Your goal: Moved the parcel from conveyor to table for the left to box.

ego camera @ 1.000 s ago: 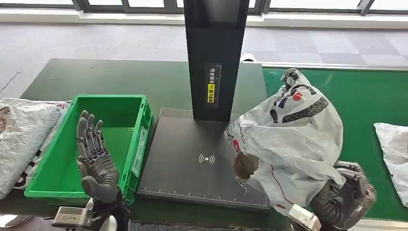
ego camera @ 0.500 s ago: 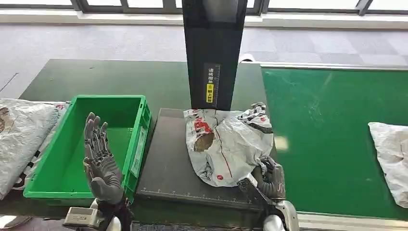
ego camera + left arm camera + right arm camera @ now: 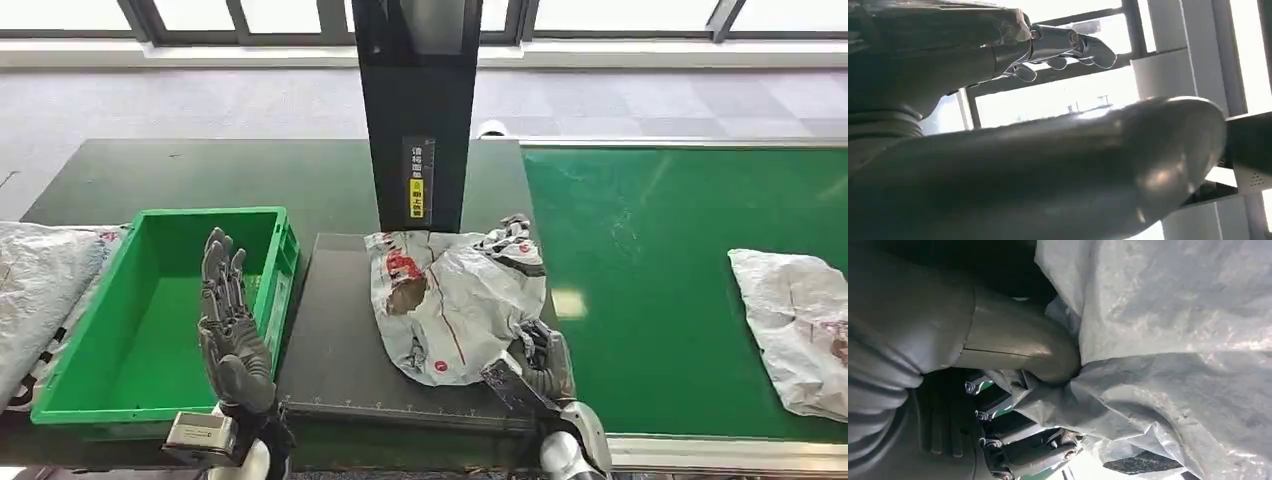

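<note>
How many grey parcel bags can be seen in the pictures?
3: one parcel on the black platform, held by the right hand; one bag on the green conveyor; one bag left of the green bin, partly cut off.

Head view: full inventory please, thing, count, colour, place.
parcel: 1, grey-white plastic bag with red and black print, lying on the black platform, its near corner in the right hand.
black platform: 1, black, middle of the table, a black post rising at its far edge.
green crate: 1, green, on the table left of the platform.
conveyor: 1, green belt, right of the table.
second bag: 1, grey-white, on the conveyor at far right.
bags at far left: count unclear, grey-white, beside the crate.
table: 1, dark green.
left hand: 1, grey, raised over the crate's near right corner, fingers spread, holding nothing.
right hand: 1, grey, grips the parcel's near edge.
</note>
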Robot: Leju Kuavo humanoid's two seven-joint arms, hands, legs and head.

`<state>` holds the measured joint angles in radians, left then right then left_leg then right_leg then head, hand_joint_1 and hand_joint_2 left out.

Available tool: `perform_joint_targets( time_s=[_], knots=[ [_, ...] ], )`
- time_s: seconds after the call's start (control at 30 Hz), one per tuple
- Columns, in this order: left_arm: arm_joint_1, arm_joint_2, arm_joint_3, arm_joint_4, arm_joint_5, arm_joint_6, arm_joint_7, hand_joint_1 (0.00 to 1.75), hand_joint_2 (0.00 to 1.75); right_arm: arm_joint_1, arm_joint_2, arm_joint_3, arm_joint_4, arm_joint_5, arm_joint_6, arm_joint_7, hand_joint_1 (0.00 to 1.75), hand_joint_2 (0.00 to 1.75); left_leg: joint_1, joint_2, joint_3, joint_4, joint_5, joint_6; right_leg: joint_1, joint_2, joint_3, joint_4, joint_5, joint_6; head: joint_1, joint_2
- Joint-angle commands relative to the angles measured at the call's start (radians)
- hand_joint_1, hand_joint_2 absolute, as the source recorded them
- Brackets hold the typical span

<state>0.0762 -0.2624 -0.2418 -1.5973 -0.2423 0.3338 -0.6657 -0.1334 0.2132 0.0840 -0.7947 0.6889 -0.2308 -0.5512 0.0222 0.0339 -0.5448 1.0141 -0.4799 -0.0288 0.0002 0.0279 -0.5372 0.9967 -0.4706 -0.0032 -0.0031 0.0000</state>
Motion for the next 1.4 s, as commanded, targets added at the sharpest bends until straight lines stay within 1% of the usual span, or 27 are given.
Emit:
perform_joint_targets(
  time_s=[0.03, 0.07, 0.1, 0.13, 0.17, 0.23, 0.33, 0.37, 0.43, 0.47, 0.5, 0.53, 0.6, 0.67, 0.73, 0.77, 0.8, 0.83, 0.87, 0.93, 1.0, 1.07, 1.17, 1.27, 1.3, 1.37, 1.4],
  knots=[
    [-0.057, 0.060, -0.034, 0.095, 0.008, -0.014, -0.032, 0.00, 0.00, 0.195, -0.076, 0.269, -0.421, -0.071, 0.075, 0.029, 1.33, 1.75, -0.001, -0.005, -0.007, -0.001, 0.002, 0.000, -0.001, -0.005, -0.008, 0.002, 0.000, -0.001, 0.000, 0.000],
    [-0.058, 0.057, -0.029, 0.096, 0.004, -0.019, -0.032, 0.00, 0.00, 0.212, -0.085, 0.289, -0.472, -0.070, 0.075, 0.037, 0.66, 1.75, -0.002, -0.009, -0.010, -0.003, 0.004, 0.000, -0.002, -0.008, -0.010, 0.001, 0.000, -0.002, 0.000, 0.000],
    [-0.059, 0.053, -0.023, 0.096, 0.003, -0.025, -0.032, 0.00, 0.00, 0.229, -0.093, 0.304, -0.522, -0.077, 0.077, 0.044, 0.03, 1.75, -0.002, -0.010, -0.008, -0.002, 0.003, 0.000, -0.002, -0.010, -0.008, 0.003, -0.002, -0.002, 0.000, 0.000],
    [-0.056, 0.050, -0.016, 0.092, 0.000, -0.029, -0.032, 0.00, 0.00, 0.249, -0.100, 0.318, -0.581, -0.076, 0.075, 0.058, 0.00, 1.75, -0.002, -0.013, -0.001, -0.003, 0.004, -0.001, -0.002, -0.013, -0.010, 0.003, -0.003, -0.003, 0.000, 0.000],
    [-0.056, 0.050, -0.016, 0.092, 0.000, -0.029, -0.032, 0.00, 0.00, 0.249, -0.100, 0.318, -0.581, -0.076, 0.075, 0.058, 0.00, 1.75, -0.001, -0.014, -0.002, -0.002, 0.005, -0.002, -0.001, -0.014, -0.012, 0.005, -0.004, -0.003, -0.001, 0.000],
    [-0.056, 0.050, -0.016, 0.092, 0.000, -0.029, -0.032, 0.00, 0.00, 0.249, -0.100, 0.318, -0.581, -0.076, 0.075, 0.058, 0.00, 1.75, -0.002, -0.020, -0.009, -0.002, 0.007, -0.002, -0.002, -0.019, -0.017, 0.005, -0.004, -0.004, 0.000, 0.000],
    [-0.056, 0.051, -0.017, 0.091, 0.000, -0.029, -0.032, 0.00, 0.00, 0.249, -0.102, 0.317, -0.580, -0.076, 0.074, 0.058, 0.00, 1.75, -0.001, -0.020, -0.014, -0.003, 0.007, -0.003, -0.001, -0.019, -0.020, 0.006, -0.004, -0.004, -0.001, 0.000],
    [-0.051, 0.051, -0.014, 0.082, 0.002, -0.028, -0.032, 0.00, 0.00, 0.252, -0.099, 0.319, -0.596, -0.099, 0.068, 0.017, 0.00, 1.75, -0.001, -0.019, -0.014, -0.002, 0.007, -0.003, -0.001, -0.018, -0.020, 0.006, -0.005, -0.004, -0.001, 0.000],
    [-0.047, 0.054, -0.014, 0.077, 0.004, -0.030, -0.032, 0.00, 0.00, 0.267, -0.100, 0.327, -0.649, -0.104, 0.076, 0.027, 0.00, 1.75, -0.001, -0.020, -0.015, -0.002, 0.007, -0.003, -0.001, -0.020, -0.021, 0.006, -0.005, -0.004, 0.000, 0.000],
    [-0.043, 0.054, -0.012, 0.069, 0.000, -0.022, -0.032, 0.00, 0.00, 0.279, -0.101, 0.333, -0.699, -0.132, 0.090, -0.005, 0.00, 1.75, -0.003, -0.021, -0.017, -0.003, 0.008, -0.002, -0.002, -0.021, -0.022, 0.006, -0.004, -0.003, 0.000, 0.000],
    [-0.037, 0.055, -0.011, 0.061, -0.006, -0.015, -0.032, 0.00, 0.00, 0.290, -0.101, 0.332, -0.753, -0.157, 0.127, 0.002, 0.00, 1.75, -0.003, -0.021, -0.017, -0.003, 0.008, -0.003, -0.002, -0.021, -0.022, 0.006, -0.004, -0.003, 0.000, 0.000],
    [-0.035, 0.055, -0.011, 0.058, -0.009, -0.018, -0.032, 0.00, 0.00, 0.295, -0.100, 0.328, -0.780, -0.160, 0.138, 0.006, 0.00, 1.75, -0.004, -0.022, -0.018, -0.002, 0.008, -0.003, -0.002, -0.022, -0.023, 0.006, -0.005, -0.003, -0.001, 0.000],
    [-0.033, 0.050, -0.008, 0.061, -0.016, -0.005, -0.032, 0.00, 0.00, 0.289, -0.092, 0.296, -0.790, -0.164, 0.155, 0.023, 0.00, 1.75, -0.004, -0.022, -0.018, -0.002, 0.008, -0.002, -0.002, -0.022, -0.023, 0.006, -0.004, -0.003, 0.000, 0.000],
    [-0.050, 0.038, -0.007, 0.084, -0.035, -0.011, -0.032, 0.00, 0.00, 0.291, -0.083, 0.269, -0.793, -0.150, 0.147, 0.031, 0.00, 1.75, -0.005, -0.023, -0.018, -0.003, 0.009, -0.001, -0.003, -0.023, -0.023, 0.005, -0.004, -0.003, 0.000, 0.000],
    [-0.115, 0.021, -0.027, 0.178, -0.052, -0.026, -0.025, 0.00, 0.00, 0.325, -0.070, 0.213, -0.825, -0.122, 0.127, 0.036, 0.00, 1.75, -0.004, -0.024, -0.018, -0.002, 0.009, -0.002, -0.002, -0.025, -0.021, 0.005, -0.004, -0.003, 0.000, 0.000],
    [-0.123, 0.018, -0.030, 0.192, -0.056, -0.021, -0.025, 0.00, 0.00, 0.329, -0.072, 0.209, -0.829, -0.121, 0.129, 0.034, 0.00, 1.75, -0.004, -0.026, -0.017, -0.002, 0.009, -0.002, -0.003, -0.027, -0.021, 0.005, -0.005, -0.003, 0.000, 0.000],
    [-0.167, 0.011, -0.056, 0.261, -0.056, -0.031, -0.014, 0.00, 0.00, 0.361, -0.054, 0.162, -0.852, -0.119, 0.115, 0.037, 0.00, 1.75, -0.005, -0.029, -0.018, -0.003, 0.010, -0.001, -0.003, -0.030, -0.021, 0.004, -0.004, -0.003, -0.001, 0.000],
    [-0.176, 0.007, -0.061, 0.277, -0.056, -0.023, -0.013, 0.00, 0.00, 0.370, -0.055, 0.156, -0.859, -0.117, 0.120, 0.031, 0.00, 1.75, -0.005, -0.030, -0.018, -0.003, 0.010, -0.001, -0.003, -0.030, -0.021, 0.004, -0.005, -0.003, -0.001, 0.000],
    [-0.213, 0.010, -0.097, 0.340, -0.062, -0.036, 0.001, 0.00, 0.00, 0.399, -0.041, 0.123, -0.876, -0.120, 0.112, 0.032, 0.00, 1.75, -0.004, -0.029, -0.017, -0.002, 0.009, -0.001, -0.002, -0.029, -0.021, 0.004, -0.005, -0.003, -0.001, 0.000],
    [-0.267, -0.014, -0.129, 0.441, -0.060, 0.000, 0.033, 0.00, 0.00, 0.446, -0.031, 0.096, -0.908, -0.123, 0.115, 0.012, 0.00, 1.75, -0.005, -0.034, -0.018, -0.003, 0.011, 0.000, -0.003, -0.034, -0.019, 0.004, -0.005, -0.003, 0.000, 0.000],
    [-0.268, -0.016, -0.131, 0.443, -0.059, 0.003, 0.033, 0.00, 0.00, 0.449, -0.031, 0.096, -0.908, -0.123, 0.116, 0.011, 0.00, 1.75, -0.006, -0.034, -0.019, -0.003, 0.011, 0.000, -0.003, -0.034, -0.020, 0.003, -0.004, -0.002, 0.000, 0.000],
    [-0.268, -0.016, -0.131, 0.443, -0.059, 0.003, 0.033, 0.00, 0.00, 0.449, -0.031, 0.096, -0.908, -0.123, 0.116, 0.011, 0.00, 1.75, -0.006, -0.028, -0.018, -0.002, 0.009, -0.001, -0.003, -0.028, -0.021, 0.004, -0.004, -0.003, 0.000, 0.000],
    [-0.265, -0.008, -0.139, 0.434, -0.051, -0.002, 0.036, 0.00, 0.00, 0.444, -0.022, 0.096, -0.905, -0.122, 0.112, 0.011, 0.00, 1.75, -0.006, -0.026, -0.018, -0.002, 0.009, -0.001, -0.005, -0.026, -0.022, 0.005, -0.004, -0.002, 0.000, 0.000],
    [-0.309, -0.044, -0.158, 0.491, -0.011, -0.001, 0.052, 0.00, 0.00, 0.499, -0.007, 0.087, -0.972, -0.121, 0.075, -0.014, 0.00, 1.75, -0.006, -0.028, -0.019, -0.001, 0.009, -0.001, -0.005, -0.029, -0.023, 0.005, -0.004, -0.002, 0.000, 0.000],
    [-0.320, -0.048, -0.163, 0.499, -0.005, -0.003, 0.057, 0.00, 0.00, 0.508, -0.006, 0.093, -0.986, -0.117, 0.069, -0.014, 0.00, 1.75, -0.007, -0.032, -0.020, -0.002, 0.010, 0.000, -0.006, -0.032, -0.023, 0.005, -0.005, -0.002, 0.000, 0.000],
    [-0.341, -0.038, -0.184, 0.507, -0.027, 0.002, 0.045, 0.00, 0.00, 0.508, -0.011, 0.118, -0.993, -0.118, 0.065, -0.018, 0.00, 1.75, -0.006, -0.028, -0.020, -0.001, 0.009, -0.001, -0.005, -0.028, -0.023, 0.005, -0.004, -0.002, 0.000, 0.000],
    [-0.355, -0.029, -0.193, 0.521, -0.038, -0.017, 0.070, 0.00, 0.00, 0.505, -0.024, 0.144, -0.997, -0.118, 0.051, -0.026, 0.00, 1.75, -0.006, -0.030, -0.021, -0.002, 0.010, 0.000, -0.006, -0.030, -0.024, 0.005, -0.004, -0.002, 0.000, 0.000]
  ],
)
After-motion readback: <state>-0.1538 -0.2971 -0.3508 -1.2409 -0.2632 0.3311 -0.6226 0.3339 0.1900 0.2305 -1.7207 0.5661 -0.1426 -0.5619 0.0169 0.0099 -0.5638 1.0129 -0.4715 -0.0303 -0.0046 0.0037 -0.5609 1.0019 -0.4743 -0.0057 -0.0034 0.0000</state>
